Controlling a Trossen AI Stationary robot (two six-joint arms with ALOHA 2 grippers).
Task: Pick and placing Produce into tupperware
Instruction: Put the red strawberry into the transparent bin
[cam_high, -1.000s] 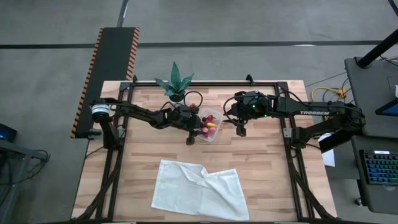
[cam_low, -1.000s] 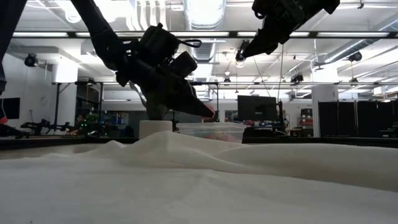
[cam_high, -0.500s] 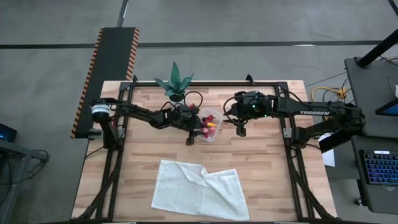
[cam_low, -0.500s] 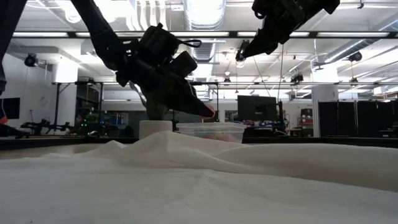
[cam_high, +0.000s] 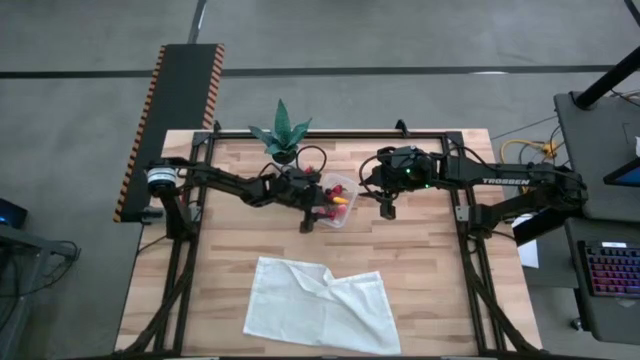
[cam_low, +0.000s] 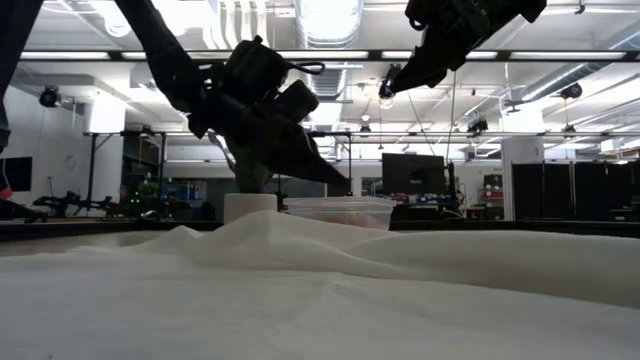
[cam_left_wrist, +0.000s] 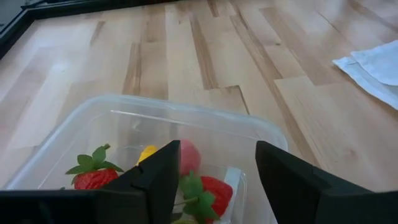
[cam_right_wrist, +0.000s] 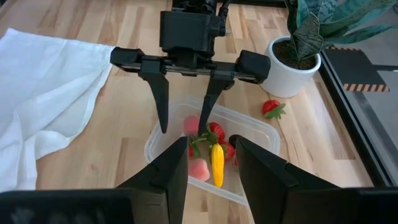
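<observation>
- High view: small clear plastic rectangular tupperware (cam_high: 334, 203) sits on the wooden table (cam_high: 420, 260), just beside the white plant pot (cam_high: 285, 155) with the green plant. Left gripper (cam_high: 316, 211) is over the tupperware's near-left edge; right gripper (cam_high: 385, 208) waits near its other side, apart from it.
- Low view: left gripper (cam_low: 335, 183) angles down to the tupperware (cam_low: 340, 211) rim; right gripper (cam_low: 388, 90) hangs well above it.
- Left wrist view: fingers (cam_left_wrist: 155, 180) spread wide, both over the inside of the tupperware, nothing held. Red strawberry pieces (cam_left_wrist: 208, 193) and one yellow piece (cam_left_wrist: 147, 153) lie inside.
- Right wrist view: right fingers (cam_right_wrist: 171, 171) parted, empty. One red strawberry piece (cam_right_wrist: 271, 108) left on the table, between tupperware (cam_right_wrist: 261, 140) and pot (cam_right_wrist: 292, 74).
- Handling judgement: pieces look light, smooth, prone to roll; pinch across the body, not the leaf cap, gently.
</observation>
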